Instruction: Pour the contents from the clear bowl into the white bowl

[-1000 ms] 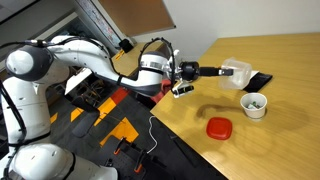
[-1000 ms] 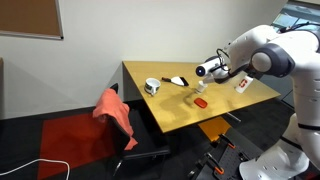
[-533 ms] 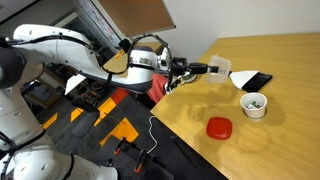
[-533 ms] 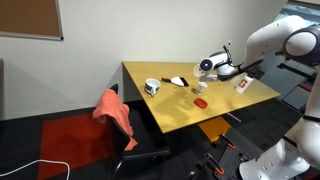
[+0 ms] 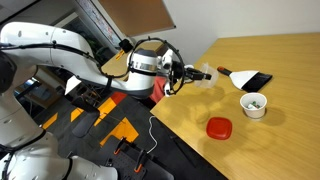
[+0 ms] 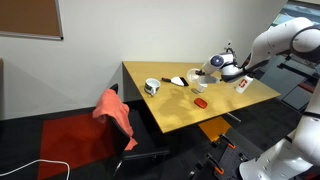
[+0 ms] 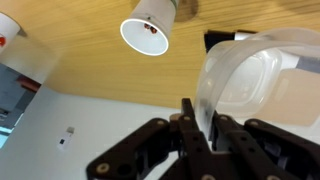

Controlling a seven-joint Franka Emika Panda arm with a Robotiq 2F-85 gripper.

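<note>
Robotiq gripper [image 7: 200, 120] is being pressed closed on the rim of a small transparent glass-like bowl [image 7: 255, 80], which is being held tilted above the arm-side edge of the wooden table [image 5: 290, 140]. A deep white round bowl [image 5: 254, 104] is standing well apart from it.

- Table [image 7: 90, 70]: pale wood with fine straight grain, smooth, with a soft sheen.
- Clear bowl [image 7: 250, 80]: transparent, plastic-looking and glossy, with pale highlights on its wall.
- White bowl [image 7: 160, 11]: plain white, smooth, matt outside.
- Pincer [image 7: 203, 118]: black and matt; plastic or metal, cannot tell.
- Arm [image 5: 55, 45]: white, smooth, shiny shells.
- Red dish [image 5: 219, 127]: smooth, slightly glossy.
- Cloth [image 6: 113, 108] over a chair: soft, matt, reddish fabric.
</note>
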